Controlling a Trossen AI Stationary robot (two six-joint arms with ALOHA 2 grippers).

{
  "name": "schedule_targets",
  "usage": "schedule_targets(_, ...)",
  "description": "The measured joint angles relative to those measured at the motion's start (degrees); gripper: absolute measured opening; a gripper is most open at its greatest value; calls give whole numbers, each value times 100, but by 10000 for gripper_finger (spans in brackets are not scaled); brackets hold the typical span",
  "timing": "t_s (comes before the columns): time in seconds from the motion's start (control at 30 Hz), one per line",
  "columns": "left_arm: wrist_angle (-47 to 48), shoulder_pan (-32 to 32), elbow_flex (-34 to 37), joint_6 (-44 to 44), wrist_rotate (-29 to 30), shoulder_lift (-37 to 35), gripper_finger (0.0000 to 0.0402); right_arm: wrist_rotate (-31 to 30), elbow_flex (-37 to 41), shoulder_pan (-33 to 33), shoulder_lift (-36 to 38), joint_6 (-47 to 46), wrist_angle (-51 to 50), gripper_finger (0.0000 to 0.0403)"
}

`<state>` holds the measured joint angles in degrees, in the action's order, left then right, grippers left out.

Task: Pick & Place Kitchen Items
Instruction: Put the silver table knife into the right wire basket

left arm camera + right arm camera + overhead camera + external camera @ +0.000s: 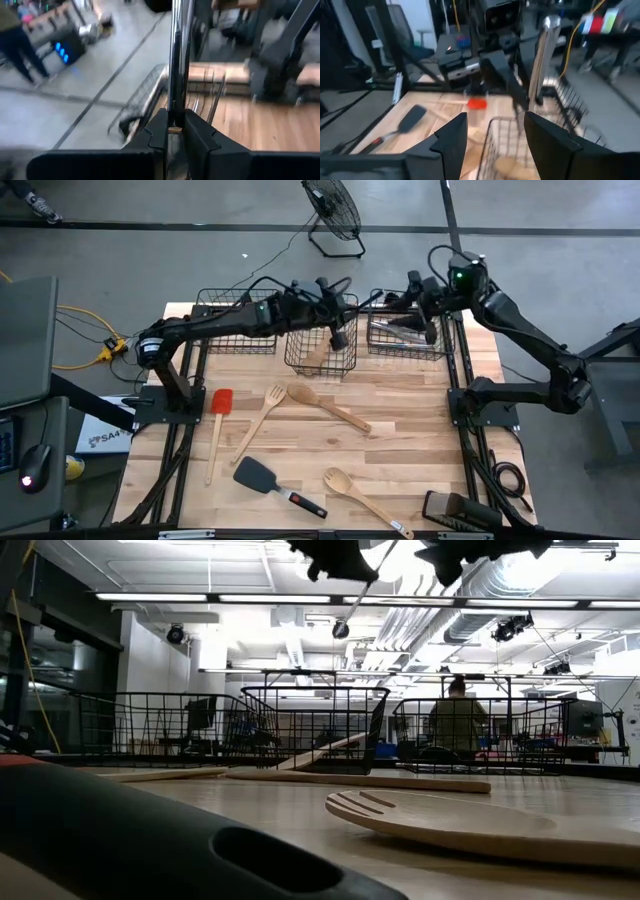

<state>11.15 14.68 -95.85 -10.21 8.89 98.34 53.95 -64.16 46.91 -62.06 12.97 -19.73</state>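
1. A silver metal utensil point(176, 60) stands upright between the left gripper's point(175, 131) fingers, which pinch its handle; in the right wrist view it shows as a shiny rod point(541, 60).
2. In the high view the left gripper point(338, 330) hangs over the middle wire basket point(322, 365), where a pale wooden utensil point(318, 355) leans.
3. The right gripper point(428, 330), jaws spread and holding nothing, is above the right wire basket point(405, 350), which holds silver cutlery point(395, 332).
4. The left wire basket point(235, 345) sits beside the middle one.
5. On the wooden table point(400, 395) lie a red-headed spatula point(217, 425), a wooden fork point(262, 418), a long wooden spoon point(325, 406), a black turner point(270, 480) and another wooden spoon point(362, 498).
6. A person point(457, 720) shows beyond the table in the low view.
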Motion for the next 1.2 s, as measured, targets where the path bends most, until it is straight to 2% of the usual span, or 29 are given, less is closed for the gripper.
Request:
schedule_targets(0.13, -290, 120, -3, 8, -380, 118, 30, -277, 23, -94, -48, -83, 422, 188)
schedule_targets(0.33, -656, 181, -5, 22, -797, 197, 30, -233, 22, -180, -90, -290, 859, 188)
schedule_targets(0.53, -1063, 188, -11, 17, -1153, 287, 30, -694, 22, -413, -138, -314, 1327, 188)
schedule_targets(0.73, -1060, 181, -11, 6, -1176, 287, 30, -629, 20, -643, -344, -881, 2190, 188)
schedule_targets(0.93, -1060, 183, -11, 19, -1238, 287, 30, -768, 20, -719, -529, -1040, 2361, 184)
schedule_targets(1.03, -1062, 183, -11, 21, -1261, 287, 30, -891, 20, -719, -520, -1039, 2389, 156)
schedule_targets(1.2, -1080, 183, -11, 40, -1219, 285, 30, -1012, 20, -666, -522, -1040, 2364, 68)
